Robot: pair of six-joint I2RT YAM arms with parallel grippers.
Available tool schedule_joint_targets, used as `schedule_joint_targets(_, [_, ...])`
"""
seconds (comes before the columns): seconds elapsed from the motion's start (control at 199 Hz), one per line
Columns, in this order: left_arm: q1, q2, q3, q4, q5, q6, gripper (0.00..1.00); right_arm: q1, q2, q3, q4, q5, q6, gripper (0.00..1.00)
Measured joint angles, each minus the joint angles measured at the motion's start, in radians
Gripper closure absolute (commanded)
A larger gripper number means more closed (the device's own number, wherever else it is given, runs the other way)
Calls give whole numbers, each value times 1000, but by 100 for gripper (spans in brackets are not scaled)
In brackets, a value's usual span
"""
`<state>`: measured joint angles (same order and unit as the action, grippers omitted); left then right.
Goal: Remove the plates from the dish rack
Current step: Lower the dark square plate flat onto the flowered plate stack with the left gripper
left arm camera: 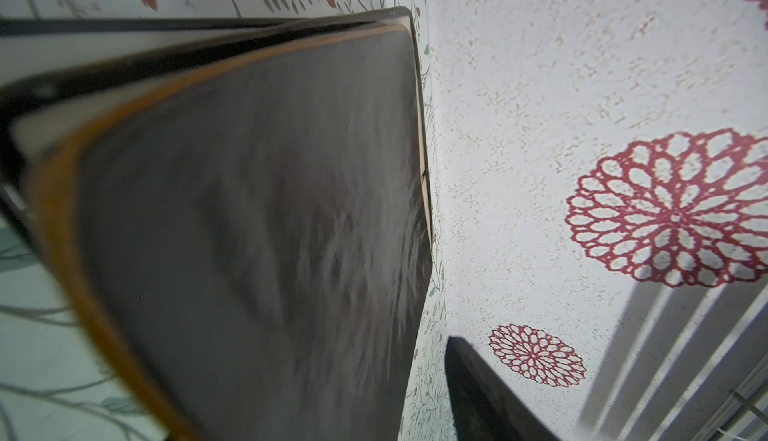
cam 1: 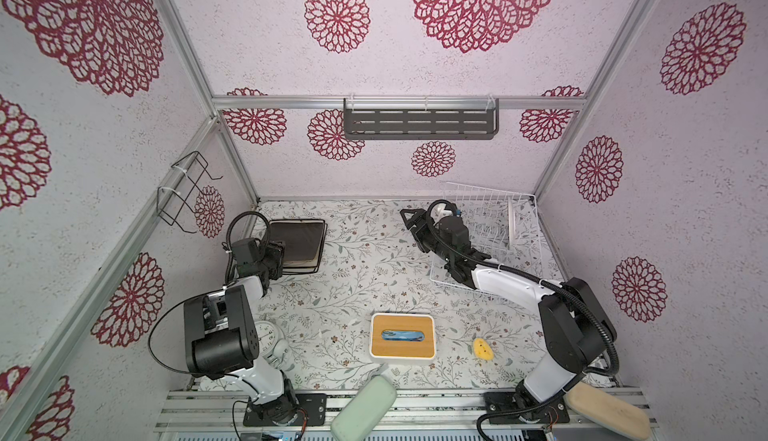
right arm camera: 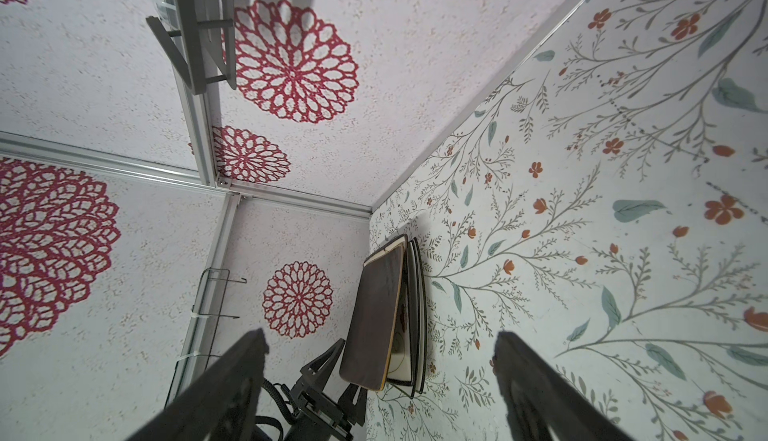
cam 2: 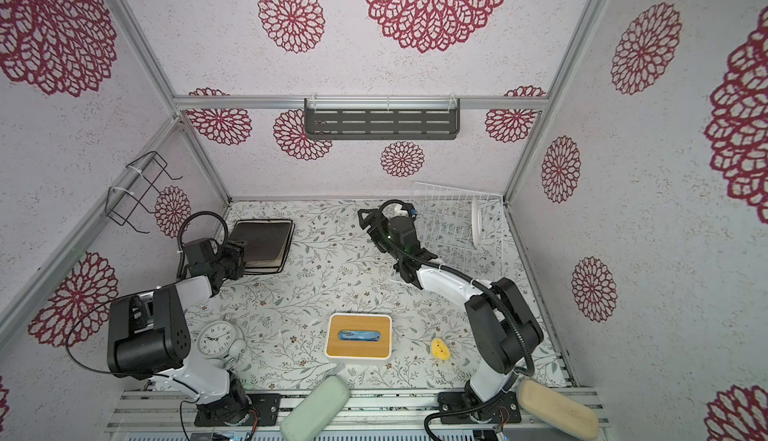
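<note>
A stack of plates (cam 1: 299, 240) (cam 2: 264, 240) lies at the table's far left, a dark square one on top. My left gripper (cam 1: 279, 257) (right arm camera: 352, 365) is at its near edge, jaws open around the top plate's rim. The top plate (left arm camera: 249, 231) sits tilted above the cream one below. The one finger (left arm camera: 478, 393) that shows stands apart from it. The white wire dish rack (cam 1: 469, 197) (cam 2: 440, 197) is at the far right. A white plate (cam 1: 514, 220) (cam 2: 477, 222) stands on edge in it. My right gripper (cam 1: 413, 229) (cam 2: 372, 231) (right arm camera: 380, 335) hangs open and empty just left of the rack.
A white box with a bamboo top (cam 1: 402, 337) sits near the front middle, with a yellow object (cam 1: 482, 349) to its right. A clock (cam 2: 216, 337) stands by the left arm's base. A grey slotted shelf (cam 1: 420, 123) hangs on the back wall, a black wire bracket (cam 1: 183, 193) on the left wall.
</note>
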<state>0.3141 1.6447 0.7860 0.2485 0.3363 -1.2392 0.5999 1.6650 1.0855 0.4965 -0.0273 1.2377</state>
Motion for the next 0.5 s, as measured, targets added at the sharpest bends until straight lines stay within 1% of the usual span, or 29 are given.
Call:
schedule_joint_targets(0.206, [0,17,50,-60,5,35,28,-2,0,0,0,0,0,12])
schedule_joint_targets(0.503, [0,41,69,-108,25,52,24,-2,0,0,0,0,0,12])
